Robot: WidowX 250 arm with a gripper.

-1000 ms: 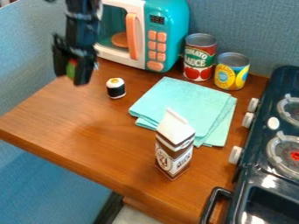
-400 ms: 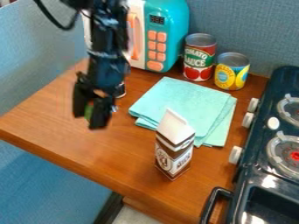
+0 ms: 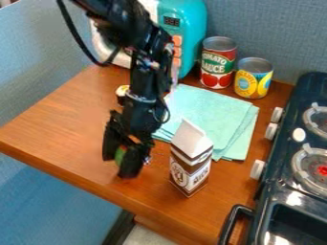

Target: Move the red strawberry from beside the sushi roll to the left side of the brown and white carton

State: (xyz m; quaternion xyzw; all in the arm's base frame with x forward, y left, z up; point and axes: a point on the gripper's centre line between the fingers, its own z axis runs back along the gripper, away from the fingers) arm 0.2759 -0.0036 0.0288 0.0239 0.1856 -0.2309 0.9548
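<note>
The black gripper [image 3: 120, 161] hangs low over the front left part of the wooden table, left of the milk carton. A small green object [image 3: 120, 155] is held between its fingers, mostly hidden by them. The brown and white milk carton [image 3: 190, 165] stands upright just right of the gripper, apart from it. Behind the carton lies a folded turquoise cloth [image 3: 214, 112], partly covered by the arm. A small sushi-like piece with a white and yellow top [image 3: 122, 90] is partly hidden behind the arm.
A teal toy microwave [image 3: 190, 31] stands at the back, partly behind the arm. Right of it are a tomato sauce can [image 3: 218, 63] and a yellow and blue can [image 3: 253, 78]. A dark toy stove [image 3: 279, 189] borders the table's right side.
The gripper has moved from the upper left toward the front and right, close to the milk carton, carrying the green object. The sushi-like piece has become partly covered by the arm.
</note>
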